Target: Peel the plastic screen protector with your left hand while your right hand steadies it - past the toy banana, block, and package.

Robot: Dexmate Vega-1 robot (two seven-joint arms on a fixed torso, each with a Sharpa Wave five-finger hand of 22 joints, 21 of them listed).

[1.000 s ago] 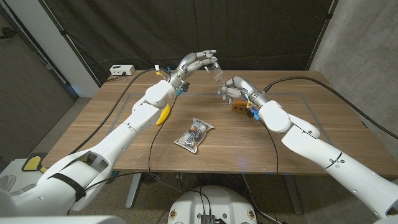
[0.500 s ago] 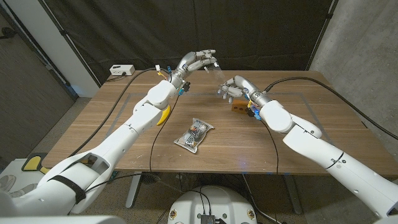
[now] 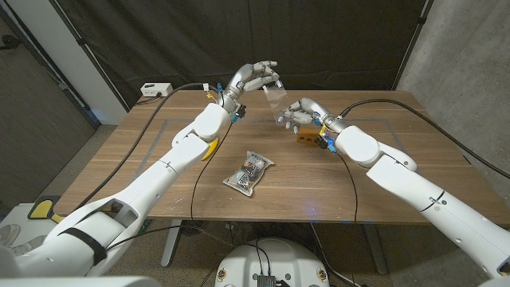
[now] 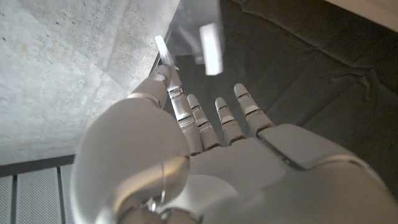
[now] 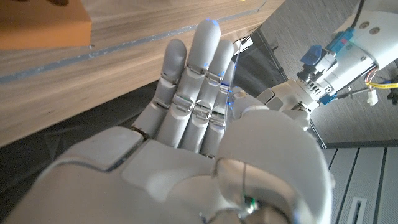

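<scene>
The clear plastic screen protector (image 3: 276,96) hangs in the air over the table's far side, between my two hands. My left hand (image 3: 255,77) pinches its upper end, raised above the table. In the left wrist view the film (image 4: 193,25) with a white tab stands at my left hand's (image 4: 205,155) fingertips. My right hand (image 3: 296,114) holds the lower end just above the orange block (image 3: 306,136). The yellow toy banana (image 3: 209,147) lies under my left forearm. The clear package (image 3: 248,171) lies mid-table. In the right wrist view my right hand (image 5: 193,124) reaches past the block (image 5: 43,25).
A white box (image 3: 155,89) with a cable sits at the wooden table's (image 3: 414,171) far left corner. Black cables run over the table beside both arms. A dark curtain hangs behind the table. My left fingertips are above my right hand's fingers.
My left hand has turned a little with the film's upper end. My right hand has turned slightly with the lower end. Banana, block and package have not moved.
</scene>
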